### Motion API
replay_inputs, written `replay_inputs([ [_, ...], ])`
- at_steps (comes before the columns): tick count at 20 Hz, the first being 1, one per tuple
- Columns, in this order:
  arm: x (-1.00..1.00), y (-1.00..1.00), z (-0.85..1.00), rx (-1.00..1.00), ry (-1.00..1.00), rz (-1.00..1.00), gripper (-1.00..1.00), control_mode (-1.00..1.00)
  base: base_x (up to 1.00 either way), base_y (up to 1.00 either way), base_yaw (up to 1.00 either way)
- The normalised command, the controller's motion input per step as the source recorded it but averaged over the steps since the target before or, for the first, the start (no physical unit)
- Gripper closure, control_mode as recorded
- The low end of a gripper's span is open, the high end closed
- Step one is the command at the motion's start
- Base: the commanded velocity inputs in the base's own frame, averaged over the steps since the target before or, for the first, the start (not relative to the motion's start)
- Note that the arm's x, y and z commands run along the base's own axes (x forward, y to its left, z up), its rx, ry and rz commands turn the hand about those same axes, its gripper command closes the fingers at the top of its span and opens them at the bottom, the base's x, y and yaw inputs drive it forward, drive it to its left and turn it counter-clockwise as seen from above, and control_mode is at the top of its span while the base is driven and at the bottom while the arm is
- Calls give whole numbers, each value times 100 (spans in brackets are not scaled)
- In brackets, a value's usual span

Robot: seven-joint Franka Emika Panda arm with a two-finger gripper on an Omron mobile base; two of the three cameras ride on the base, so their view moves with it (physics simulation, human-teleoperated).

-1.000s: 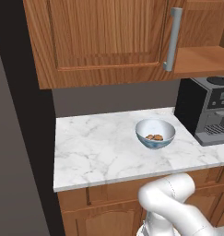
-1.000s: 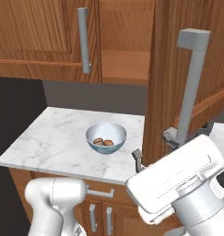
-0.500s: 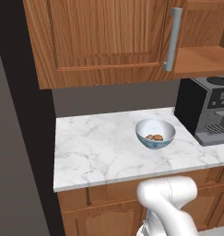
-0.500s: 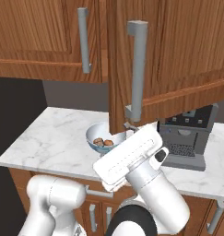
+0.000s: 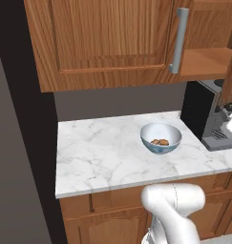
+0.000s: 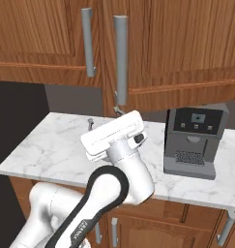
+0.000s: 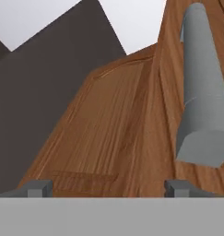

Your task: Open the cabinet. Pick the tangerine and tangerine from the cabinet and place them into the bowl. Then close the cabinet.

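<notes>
- The cabinet (image 5: 108,43) fills the top of the left base view, reddish-brown wood with a long grey bar handle (image 5: 178,40) at the upper right.
- In that view a door stands a little ajar at the far right edge, with an open shelf gap behind the handle.
- The bowl (image 5: 160,138) sits on the marble surface (image 5: 98,157) right of centre in the left base view, white inside.
- Two small brown nut-like things (image 5: 160,142) lie together in the bottom of the bowl, touching or nearly so.
- A dark coffee machine (image 6: 192,140) stands on the surface just to the right of the bowl's place; in the right base view it is right of centre.
- The end effector (image 6: 105,116) shows in the centre of the right base view, just below the lower end of the nearer grey handle (image 6: 120,58), its fingers spread wide and holding nothing.
- In the hand view the two finger tips (image 7: 38,188) stand far apart at the bottom, with the door panel between them and the handle end (image 7: 203,92) at the right, apart from both.
</notes>
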Motion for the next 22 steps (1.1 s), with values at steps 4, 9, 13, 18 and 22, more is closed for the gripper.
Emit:
replay_inputs([
  [4, 100, 40, 53, 3, 9, -18, -100, -100, 0, 0, 0],
  [9, 100, 27, 85, 6, 15, -17, -100, -100, 0, 0, 0],
  [13, 100, 33, 53, 3, 11, -14, -100, -100, 0, 0, 0],
  [18, 100, 45, 0, 0, 2, -10, -100, -100, 0, 0, 0],
  [22, 100, 58, 0, 0, 18, -9, -100, -100, 0, 0, 0],
])
